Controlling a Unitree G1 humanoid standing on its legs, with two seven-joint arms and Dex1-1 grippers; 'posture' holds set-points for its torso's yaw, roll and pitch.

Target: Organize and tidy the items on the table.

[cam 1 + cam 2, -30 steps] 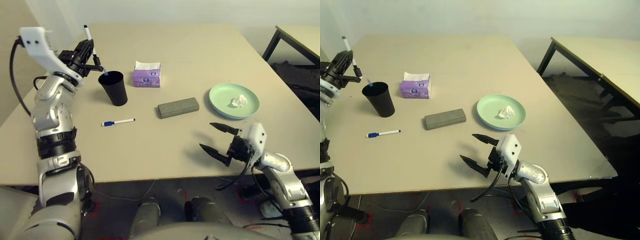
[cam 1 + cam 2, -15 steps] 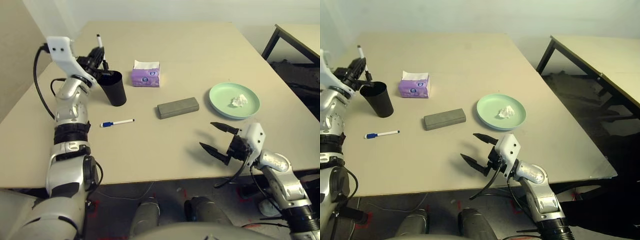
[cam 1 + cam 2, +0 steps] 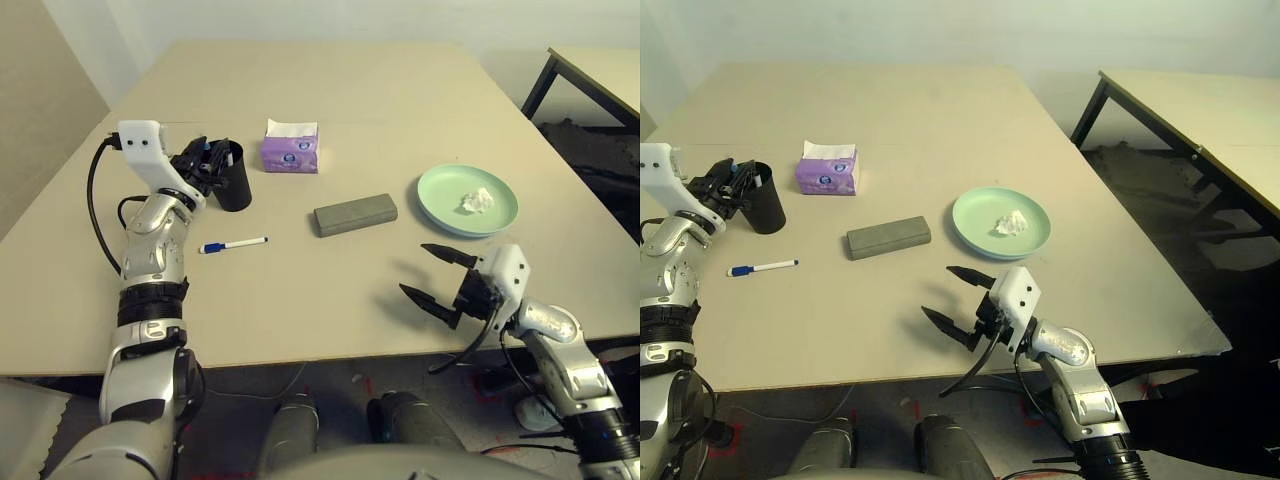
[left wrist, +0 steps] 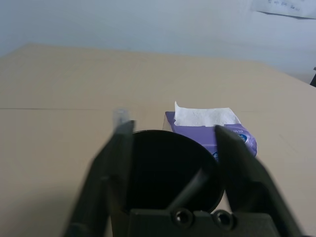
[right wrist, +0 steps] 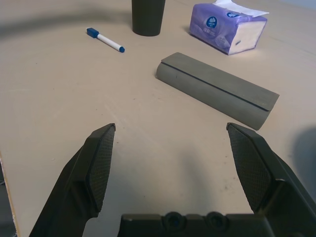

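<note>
The black cup (image 3: 233,182) stands at the left of the table (image 3: 380,90). My left gripper (image 3: 205,160) is level with the cup's rim on its left side, open, with the cup's mouth (image 4: 168,173) showing between its fingers. A thin marker (image 4: 191,189) leans inside the cup. A blue-capped marker (image 3: 233,244) lies in front of the cup. The grey glasses case (image 3: 355,214) lies at mid-table. A white tissue wad (image 3: 477,201) sits on the green plate (image 3: 440,195). My right gripper (image 3: 435,276) hovers open near the front edge, in front of the plate.
A purple tissue box (image 3: 292,148) stands just right of the cup, behind the case. A second table with dark legs (image 3: 1200,110) stands off to the right. Bare tabletop lies between the case and the front edge.
My left gripper came down from above the cup to its rim and opened. The black-capped marker it held upright has gone into the cup. The right arm stayed still.
</note>
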